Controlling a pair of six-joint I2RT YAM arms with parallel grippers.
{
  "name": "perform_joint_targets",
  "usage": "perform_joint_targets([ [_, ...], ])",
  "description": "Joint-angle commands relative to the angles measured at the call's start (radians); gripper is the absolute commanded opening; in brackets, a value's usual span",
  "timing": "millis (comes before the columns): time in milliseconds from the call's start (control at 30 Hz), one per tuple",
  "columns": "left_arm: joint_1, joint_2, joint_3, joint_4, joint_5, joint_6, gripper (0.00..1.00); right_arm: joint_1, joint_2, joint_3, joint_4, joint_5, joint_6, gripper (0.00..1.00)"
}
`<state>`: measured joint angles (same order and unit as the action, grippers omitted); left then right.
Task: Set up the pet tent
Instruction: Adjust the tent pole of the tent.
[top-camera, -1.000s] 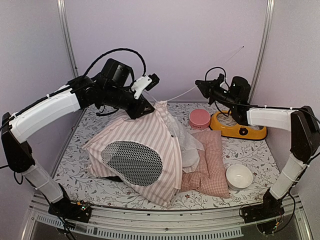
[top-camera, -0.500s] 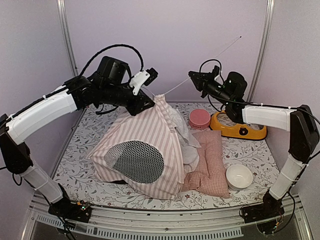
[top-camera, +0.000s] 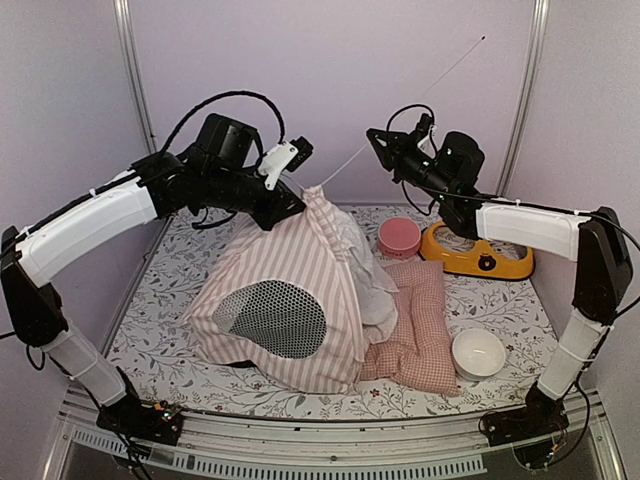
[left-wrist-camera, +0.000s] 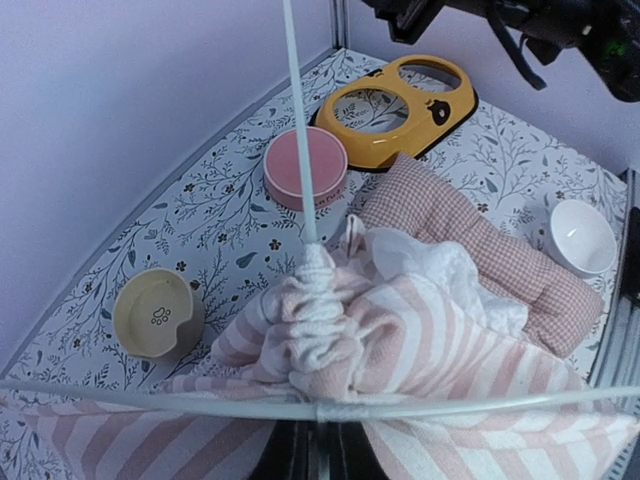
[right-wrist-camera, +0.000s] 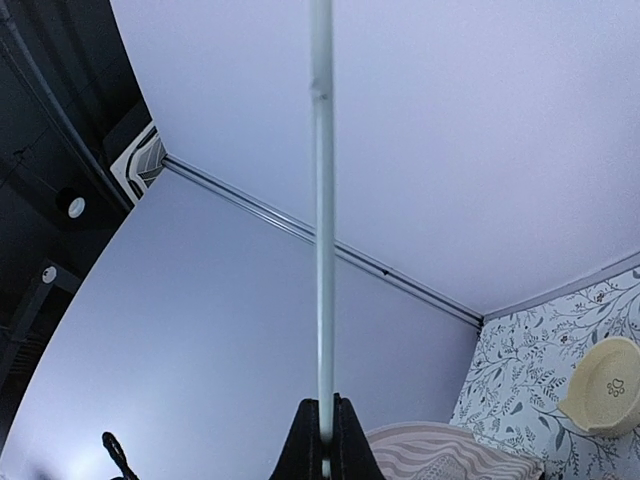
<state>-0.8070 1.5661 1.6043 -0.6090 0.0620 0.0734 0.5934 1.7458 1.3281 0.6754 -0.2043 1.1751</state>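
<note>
Top external: pet tent (top-camera: 300, 250) peak at L jaws, pole (top-camera: 345, 163) in R jaws

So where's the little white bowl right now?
In the top view, the white bowl sits at the front right of the table, just right of the pink checked cushion and nearer the front than the yellow feeder.

The pet tent (top-camera: 290, 270) is matt striped cloth, with a black mesh window (top-camera: 270, 318) and a sheer, crinkled white curtain (left-wrist-camera: 440, 285). Its pole (left-wrist-camera: 298, 120) looks like smooth, faintly glossy plastic. The cushion (top-camera: 415, 320) is soft checked fabric. The white bowl (top-camera: 478, 352) and yellow feeder (top-camera: 505, 268) shine. The desk (top-camera: 160, 340) has a smooth printed cover.
</note>
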Motion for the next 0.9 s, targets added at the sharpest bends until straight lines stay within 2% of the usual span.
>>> perform_joint_targets([
  [0, 0.012, 0.053, 0.046, 0.342, 0.046, 0.002, 0.03, 0.203, 0.055, 0.018, -0.140, -0.260, -0.115, 0.00],
  [233, 0.043, 0.038, 0.056, 0.399, 0.084, -0.023, 0.00, 0.208, 0.070, -0.028, -0.181, -0.235, -0.164, 0.00],
  [433, 0.058, 0.052, 0.078, 0.424, 0.125, -0.041, 0.00, 0.252, 0.094, 0.081, -0.295, -0.239, -0.285, 0.00],
  [600, 0.061, 0.063, 0.091, 0.438, 0.133, -0.043, 0.00, 0.273, 0.120, 0.077, -0.303, -0.256, -0.316, 0.00],
  [733, 0.062, 0.034, 0.037, 0.439, 0.170, -0.024, 0.00, 0.238, 0.094, 0.053, -0.304, -0.256, -0.304, 0.00],
  [867, 0.062, -0.011, -0.060, 0.458, 0.195, -0.023, 0.00, 0.203, 0.061, 0.058, -0.302, -0.264, -0.306, 0.09],
])
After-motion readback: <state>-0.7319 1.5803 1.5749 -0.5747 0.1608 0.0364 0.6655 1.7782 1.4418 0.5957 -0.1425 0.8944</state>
